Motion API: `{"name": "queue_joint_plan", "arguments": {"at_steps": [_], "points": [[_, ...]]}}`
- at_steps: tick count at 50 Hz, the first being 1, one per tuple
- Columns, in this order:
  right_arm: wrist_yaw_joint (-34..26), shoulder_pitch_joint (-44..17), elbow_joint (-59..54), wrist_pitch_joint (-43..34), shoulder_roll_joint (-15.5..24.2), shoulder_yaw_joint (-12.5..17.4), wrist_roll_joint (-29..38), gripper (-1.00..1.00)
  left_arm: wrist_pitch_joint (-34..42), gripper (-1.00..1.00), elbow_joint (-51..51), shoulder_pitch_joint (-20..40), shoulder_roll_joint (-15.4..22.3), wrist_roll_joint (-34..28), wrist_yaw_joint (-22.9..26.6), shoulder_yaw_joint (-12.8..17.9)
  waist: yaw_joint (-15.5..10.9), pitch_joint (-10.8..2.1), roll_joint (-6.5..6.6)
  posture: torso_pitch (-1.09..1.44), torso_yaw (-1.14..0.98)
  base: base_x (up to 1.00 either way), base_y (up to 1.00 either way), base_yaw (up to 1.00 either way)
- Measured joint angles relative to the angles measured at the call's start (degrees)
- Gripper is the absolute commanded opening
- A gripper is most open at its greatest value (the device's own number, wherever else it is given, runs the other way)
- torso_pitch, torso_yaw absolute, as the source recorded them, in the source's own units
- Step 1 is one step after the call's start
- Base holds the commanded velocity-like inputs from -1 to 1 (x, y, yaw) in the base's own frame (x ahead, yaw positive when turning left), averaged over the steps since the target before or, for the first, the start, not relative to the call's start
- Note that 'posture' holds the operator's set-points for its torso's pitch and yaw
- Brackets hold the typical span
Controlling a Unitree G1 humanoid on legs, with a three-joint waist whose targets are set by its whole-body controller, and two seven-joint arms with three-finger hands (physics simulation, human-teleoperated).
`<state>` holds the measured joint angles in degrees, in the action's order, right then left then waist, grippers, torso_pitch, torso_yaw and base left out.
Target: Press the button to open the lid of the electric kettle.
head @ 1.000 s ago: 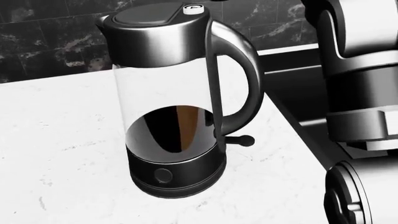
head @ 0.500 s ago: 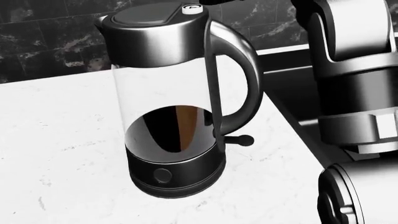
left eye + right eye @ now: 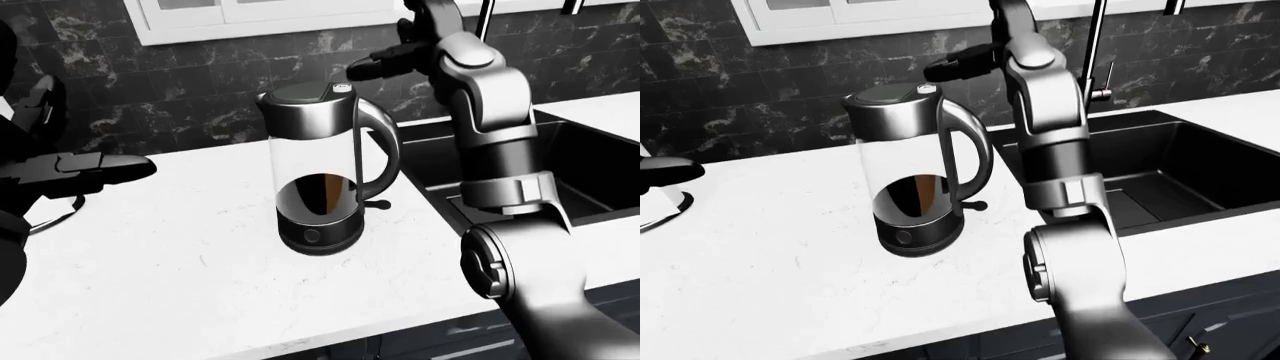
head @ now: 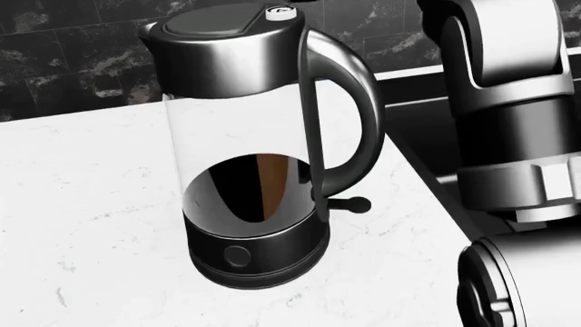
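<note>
**Closing on the kettle button, lid not yet open**

Lining up my right hand (image 3: 385,64) over the kettle is the step I judge to be in hand. Nearest to me in the left-eye view, the right forearm rises from the lower right corner. The white marble counter (image 3: 180,270) spreads below it.

The electric kettle (image 3: 322,172) stands upright near the middle of the counter, glass body on a dark base, handle toward three o'clock. Its lid (image 3: 298,93) sits flat and shut. The small pale button (image 4: 283,12) is at the top of the handle, at about two o'clock on the lid.

The right hand hangs above the kettle, up at one o'clock from the button and apart from it. Its dark fingers (image 3: 962,63) are stretched out, gripping nothing. My left hand (image 3: 85,169) is well off at nine o'clock, fingers extended, also empty.

Farther off lie the black sink (image 3: 1160,172), the faucet (image 3: 1095,52) and the dark tiled wall (image 3: 180,67).

Next, I think, a fingertip must come down and slightly toward seven o'clock onto the button, pressing straight so the kettle does not tip.
</note>
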<state>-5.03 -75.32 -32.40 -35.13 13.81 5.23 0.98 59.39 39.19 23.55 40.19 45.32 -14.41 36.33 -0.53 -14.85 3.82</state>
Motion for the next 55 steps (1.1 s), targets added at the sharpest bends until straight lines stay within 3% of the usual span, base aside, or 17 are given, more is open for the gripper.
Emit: {"name": "queue_joint_plan", "arguments": {"at_steps": [19,55], "points": [[7.5,-2.1,-4.9,2.1,0.0,0.5,-2.4,1.00,0.0,1.00,0.0,0.0,0.0,0.0,0.0,0.1,-0.1,-0.02,0.02,-0.43,0.00,0.00,0.00,0.00],[8.3,1.0,-3.2,2.2,-2.2,-0.5,-0.9,1.00,0.0,1.00,0.0,-0.4,-0.1,-0.2,0.3,0.4,-0.1,-0.08,0.06,-0.43,0.00,0.00,0.00,0.00]]}}
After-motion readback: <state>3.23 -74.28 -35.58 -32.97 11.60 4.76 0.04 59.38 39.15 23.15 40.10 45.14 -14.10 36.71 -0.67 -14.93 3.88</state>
